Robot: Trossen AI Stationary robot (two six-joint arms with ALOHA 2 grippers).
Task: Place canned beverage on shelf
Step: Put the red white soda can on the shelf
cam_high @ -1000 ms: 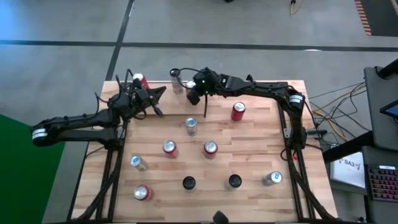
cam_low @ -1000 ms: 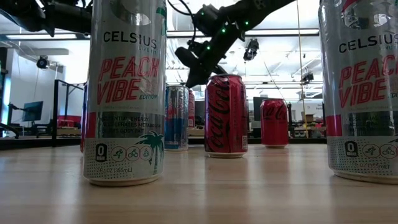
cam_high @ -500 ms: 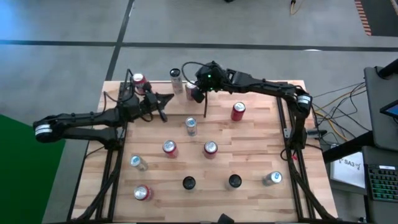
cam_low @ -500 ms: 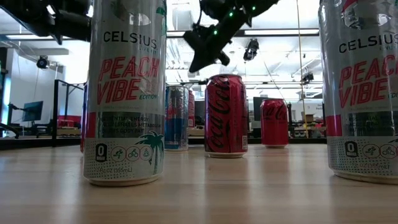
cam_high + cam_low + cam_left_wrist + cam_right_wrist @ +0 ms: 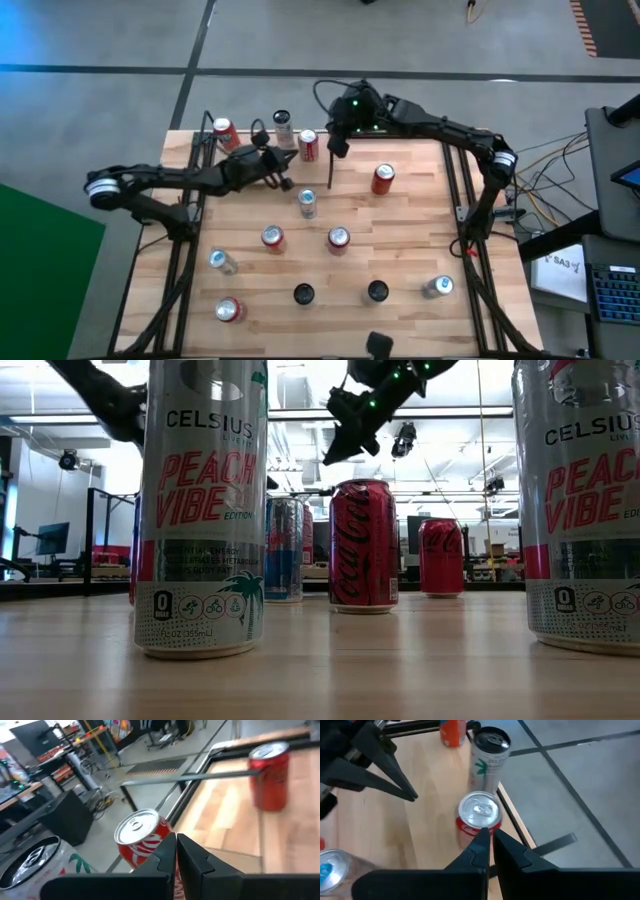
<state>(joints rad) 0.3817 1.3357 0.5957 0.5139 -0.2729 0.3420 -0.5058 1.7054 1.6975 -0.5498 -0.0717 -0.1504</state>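
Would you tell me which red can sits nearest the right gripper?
The red can at the table's back edge, just left of the right gripper; the other red cans stand farther off.

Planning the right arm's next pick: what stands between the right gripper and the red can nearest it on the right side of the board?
Nothing: in the high view only bare wood separates the right gripper from that red can.

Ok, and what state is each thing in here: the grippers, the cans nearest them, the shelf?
left gripper: shut, holding nothing.
right gripper: shut, holding nothing, raised close to the red can.
red can: upright at the shelf's back edge, not gripped.
silver can: upright, next to the red can.
shelf: lying flat, cans standing across it.
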